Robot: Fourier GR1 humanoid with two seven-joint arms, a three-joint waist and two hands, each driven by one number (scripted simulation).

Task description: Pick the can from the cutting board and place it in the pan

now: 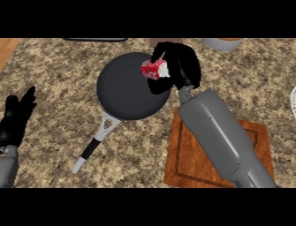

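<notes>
Can [153,69] off cutting board [196,163], held in right hand [180,66] with fingers curled round it, over upper right rim of pan [130,88]. Pick done; lowering and release left. Left hand [14,119] rests open at table's left.

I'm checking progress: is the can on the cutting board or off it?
Off it. The can is held in the right hand, fingers curled round it, over the pan's upper right rim; the cutting board lies nearer, under the forearm.
</notes>
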